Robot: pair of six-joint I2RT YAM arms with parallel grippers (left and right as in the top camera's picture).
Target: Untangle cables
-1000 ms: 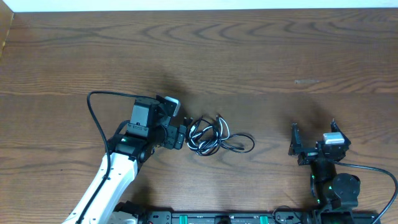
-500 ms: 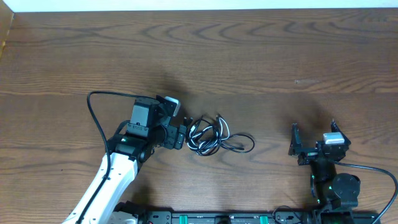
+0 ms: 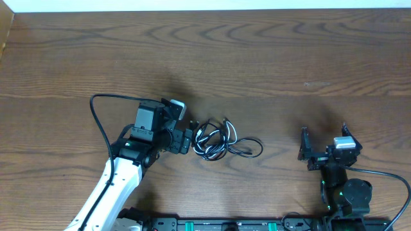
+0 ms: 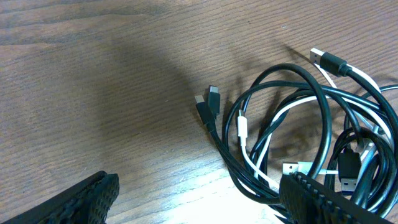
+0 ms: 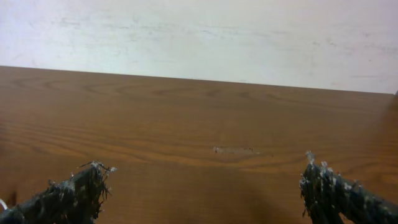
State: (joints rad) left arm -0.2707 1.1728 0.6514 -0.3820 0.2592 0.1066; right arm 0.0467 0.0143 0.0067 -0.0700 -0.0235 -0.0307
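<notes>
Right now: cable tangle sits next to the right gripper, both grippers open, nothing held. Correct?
Not quite. The cable tangle sits next to the left gripper, not the right gripper, which stands apart from it over bare table. The overhead view shows this. The rest holds: both grippers open, nothing held.

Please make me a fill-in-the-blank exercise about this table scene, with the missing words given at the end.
1. In the bundle of cables on the table, one cable is white and the others are ____.
2. The left gripper and the right gripper are both ____, holding nothing.
3. The bundle lies beside the ____ gripper.
Missing words: black, open, left.
</notes>
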